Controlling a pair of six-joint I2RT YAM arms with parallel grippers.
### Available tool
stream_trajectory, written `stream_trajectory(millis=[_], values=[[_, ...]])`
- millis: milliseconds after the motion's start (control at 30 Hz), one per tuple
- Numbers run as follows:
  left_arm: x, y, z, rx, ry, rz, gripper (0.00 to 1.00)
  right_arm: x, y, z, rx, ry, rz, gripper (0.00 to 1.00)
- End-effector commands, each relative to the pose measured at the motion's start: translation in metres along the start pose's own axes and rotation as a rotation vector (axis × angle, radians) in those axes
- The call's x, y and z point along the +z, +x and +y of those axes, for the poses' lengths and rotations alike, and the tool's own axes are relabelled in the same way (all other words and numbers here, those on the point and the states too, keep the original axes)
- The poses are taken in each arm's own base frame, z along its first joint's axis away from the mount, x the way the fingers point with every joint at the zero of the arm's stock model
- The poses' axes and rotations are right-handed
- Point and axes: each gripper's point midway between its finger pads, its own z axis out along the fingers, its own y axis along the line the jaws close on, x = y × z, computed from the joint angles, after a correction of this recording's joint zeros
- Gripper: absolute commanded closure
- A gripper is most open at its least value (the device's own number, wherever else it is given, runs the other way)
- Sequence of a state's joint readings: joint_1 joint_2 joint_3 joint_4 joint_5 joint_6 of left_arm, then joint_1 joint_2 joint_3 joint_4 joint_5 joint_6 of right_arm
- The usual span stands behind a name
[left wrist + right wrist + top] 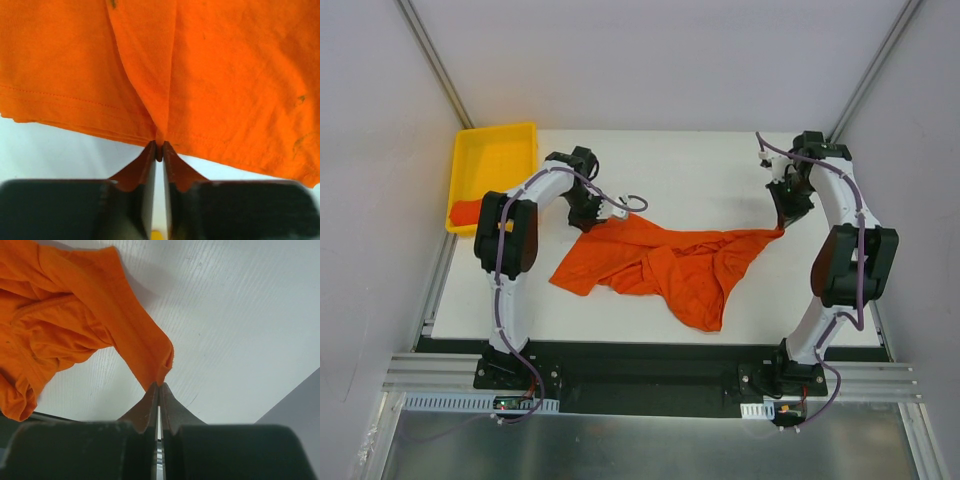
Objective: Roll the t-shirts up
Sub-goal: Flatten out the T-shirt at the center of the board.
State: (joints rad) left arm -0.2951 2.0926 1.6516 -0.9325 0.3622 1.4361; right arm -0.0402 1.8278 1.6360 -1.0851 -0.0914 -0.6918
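Observation:
A bright orange t-shirt (665, 265) lies crumpled across the middle of the white table. My left gripper (597, 222) is shut on the shirt's hem at its upper left; the cloth (200, 75) fills the left wrist view above the pinched fingertips (159, 148). My right gripper (786, 226) is shut on a stretched corner at the shirt's right end; the right wrist view shows the fingertips (159, 387) pinching that strip of cloth (135, 335). A second orange t-shirt (466, 211) lies bunched in the yellow tray.
The yellow plastic tray (500, 160) stands at the table's far left corner. White walls and slanted metal rails enclose the table. A black base strip (650, 360) runs along the near edge.

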Motion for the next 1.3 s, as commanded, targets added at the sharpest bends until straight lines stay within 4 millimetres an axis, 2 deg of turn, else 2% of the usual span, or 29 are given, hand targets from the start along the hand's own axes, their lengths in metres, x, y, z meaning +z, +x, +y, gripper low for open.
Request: stream_trajectory(millis=[0,133,167,200,233,300,333,367,400,433,567,600,633,700,733,900,933,1000,1033,1067,1100,1133,1167,1233,1267], values=[[0.002,-0.015,-0.004,-0.088,0.035,-0.055,0.98,-0.009,-0.01,0.007,-0.008,-0.008,-0.024,0.99],[-0.012,-0.022,0.003,-0.135,-0.006,-0.065,1.0,-0.017,-0.019,-0.004,-0.014,0.049,-0.046,0.99],[-0.022,-0.02,0.007,-0.157,-0.041,-0.051,1.0,-0.022,-0.024,-0.011,-0.017,0.07,-0.068,0.99],[-0.031,-0.021,0.012,-0.172,-0.068,-0.05,1.0,-0.037,-0.039,-0.021,-0.02,0.101,-0.123,0.99],[-0.049,-0.021,0.025,-0.186,-0.128,-0.057,1.0,-0.047,-0.048,-0.029,-0.019,0.128,-0.153,0.99],[-0.082,-0.023,0.039,-0.253,-0.224,-0.066,1.0,-0.056,-0.061,-0.051,-0.005,0.165,-0.189,0.99],[-0.108,-0.029,0.053,-0.264,-0.302,-0.084,1.0,-0.082,-0.083,-0.063,-0.001,0.211,-0.275,0.99],[-0.126,-0.029,0.058,-0.31,-0.351,-0.095,1.0,-0.082,-0.086,-0.075,0.02,0.219,-0.276,0.99],[-0.141,-0.029,0.063,-0.328,-0.396,-0.093,1.0,-0.092,-0.095,-0.082,0.021,0.239,-0.308,0.99],[-0.163,-0.034,0.072,-0.328,-0.46,-0.104,1.0,-0.114,-0.106,-0.09,0.02,0.281,-0.37,0.99],[-0.221,-0.044,0.079,-0.416,-0.629,-0.13,1.0,-0.153,-0.131,-0.099,0.002,0.364,-0.528,0.99],[-0.233,-0.046,0.081,-0.443,-0.665,-0.141,1.0,-0.173,-0.132,-0.097,0.0,0.391,-0.583,0.99],[-0.254,-0.048,0.084,-0.462,-0.73,-0.145,1.0,-0.185,-0.135,-0.095,-0.01,0.408,-0.621,0.99],[-0.275,-0.053,0.08,-0.498,-0.786,-0.171,1.0,-0.199,-0.142,-0.093,-0.024,0.436,-0.69,0.99],[-0.291,-0.056,0.076,-0.504,-0.826,-0.182,1.0,-0.22,-0.139,-0.088,-0.026,0.455,-0.74,0.99],[-0.327,-0.066,0.054,-0.542,-0.905,-0.237,1.0,-0.268,-0.135,-0.069,-0.035,0.464,-0.883,0.99],[-0.339,-0.072,0.046,-0.532,-0.929,-0.259,1.0,-0.285,-0.128,-0.061,-0.047,0.47,-0.922,0.99],[-0.352,-0.08,0.036,-0.522,-0.945,-0.295,1.0,-0.3,-0.124,-0.047,-0.088,0.449,-0.97,0.99],[-0.366,-0.086,0.025,-0.506,-0.97,-0.322,1.0,-0.312,-0.121,-0.042,-0.102,0.453,-1.002,0.99],[-0.372,-0.093,0.019,-0.502,-0.975,-0.353,1.0,-0.332,-0.112,-0.033,-0.117,0.468,-1.052,0.99],[-0.379,-0.096,0.012,-0.496,-0.985,-0.371,1.0,-0.341,-0.108,-0.028,-0.13,0.481,-1.076,0.99],[-0.39,-0.102,-0.002,-0.484,-1.004,-0.397,1.0,-0.348,-0.106,-0.024,-0.141,0.493,-1.102,0.99],[-0.395,-0.105,-0.009,-0.48,-1.009,-0.415,1.0,-0.364,-0.097,-0.016,-0.149,0.511,-1.138,0.99],[-0.412,-0.114,-0.031,-0.452,-1.037,-0.457,1.0,-0.381,-0.087,-0.004,-0.163,0.511,-1.171,0.99],[-0.416,-0.117,-0.039,-0.445,-1.042,-0.473,1.0,-0.395,-0.076,0.005,-0.173,0.518,-1.202,0.99]])
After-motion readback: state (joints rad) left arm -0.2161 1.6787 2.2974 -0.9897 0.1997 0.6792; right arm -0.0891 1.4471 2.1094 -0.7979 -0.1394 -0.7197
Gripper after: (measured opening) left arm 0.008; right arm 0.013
